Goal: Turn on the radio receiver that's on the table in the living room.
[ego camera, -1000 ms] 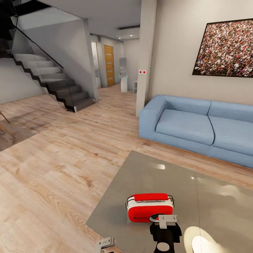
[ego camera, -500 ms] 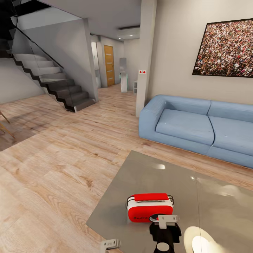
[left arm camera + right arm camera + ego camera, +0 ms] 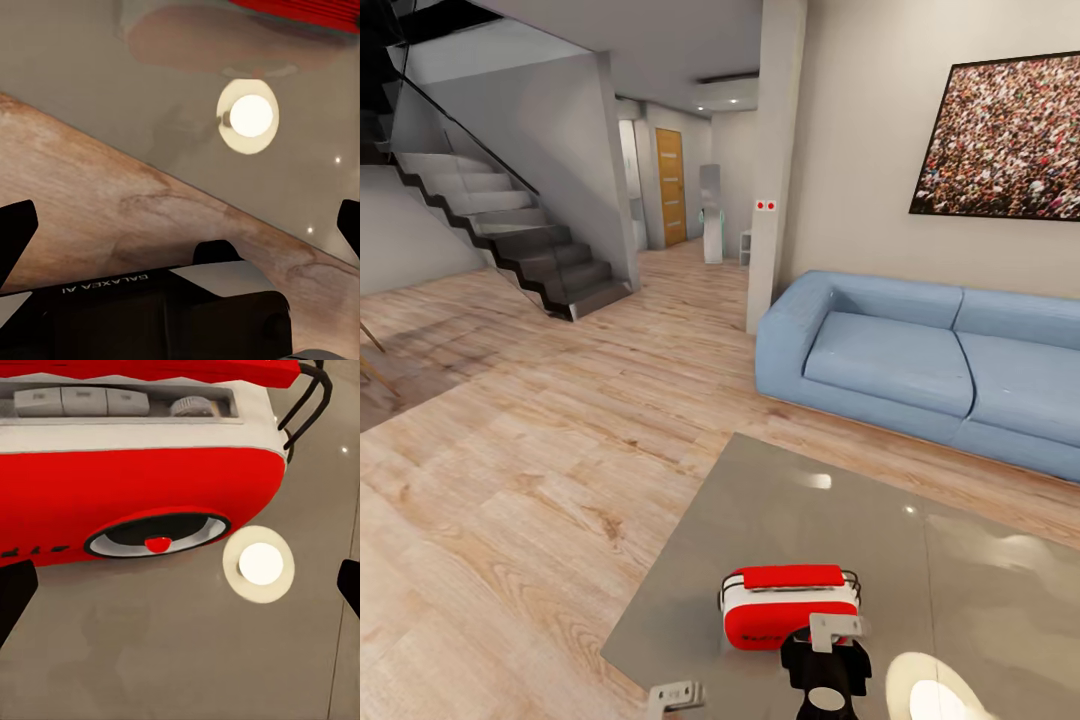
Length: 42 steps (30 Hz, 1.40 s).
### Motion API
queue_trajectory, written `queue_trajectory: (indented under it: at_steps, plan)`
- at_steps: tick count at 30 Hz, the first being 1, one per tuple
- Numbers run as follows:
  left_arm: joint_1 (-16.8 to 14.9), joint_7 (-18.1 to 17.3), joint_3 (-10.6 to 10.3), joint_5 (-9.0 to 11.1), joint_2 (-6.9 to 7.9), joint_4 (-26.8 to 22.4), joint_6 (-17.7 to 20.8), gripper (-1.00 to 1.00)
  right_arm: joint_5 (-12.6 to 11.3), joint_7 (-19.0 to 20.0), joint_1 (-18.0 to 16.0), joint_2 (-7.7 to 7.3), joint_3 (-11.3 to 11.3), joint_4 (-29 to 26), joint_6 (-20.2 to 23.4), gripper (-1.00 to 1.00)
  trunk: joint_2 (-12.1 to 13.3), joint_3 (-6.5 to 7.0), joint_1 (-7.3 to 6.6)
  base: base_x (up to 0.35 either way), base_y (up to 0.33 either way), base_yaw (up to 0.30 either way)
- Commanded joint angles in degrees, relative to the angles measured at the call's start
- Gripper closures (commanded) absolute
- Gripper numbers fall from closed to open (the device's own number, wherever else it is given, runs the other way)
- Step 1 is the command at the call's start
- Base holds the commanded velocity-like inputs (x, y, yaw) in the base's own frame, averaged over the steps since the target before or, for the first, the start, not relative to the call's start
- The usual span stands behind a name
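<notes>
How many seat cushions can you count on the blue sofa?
2. One seat cushion lies toward the sofa's armrest end, the other beside it, cut off by the head view's right edge; more may lie beyond the frame.

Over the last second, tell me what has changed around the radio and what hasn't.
The whole head view has shifted slightly, so the camera moved a little. The left gripper has crept toward the radio receiver, from the table edge. The right gripper is close in front of the radio's face as before, jaws open, touching nothing. The radio sits in the same spot on the table.
</notes>
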Motion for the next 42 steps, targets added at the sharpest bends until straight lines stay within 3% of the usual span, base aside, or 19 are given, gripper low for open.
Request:
queue_trajectory:
  at_steps: [1,42]
  plan:
    - [-0.01,0.0,0.0,0.0,0.0,0.0,0.0,-1.0,-0.02,0.0,0.0,0.0,0.0,0.01,-0.02,-1.0,0.0,0.0,0.0,0.014,0.0,0.0]
    - [-0.01,-0.09,-0.09,0.0,0.0,0.0,0.0,-1.0,-0.15,0.0,0.0,0.0,0.0,0.04,-0.05,-1.0,0.0,0.0,0.0,0.001,0.0,0.0]
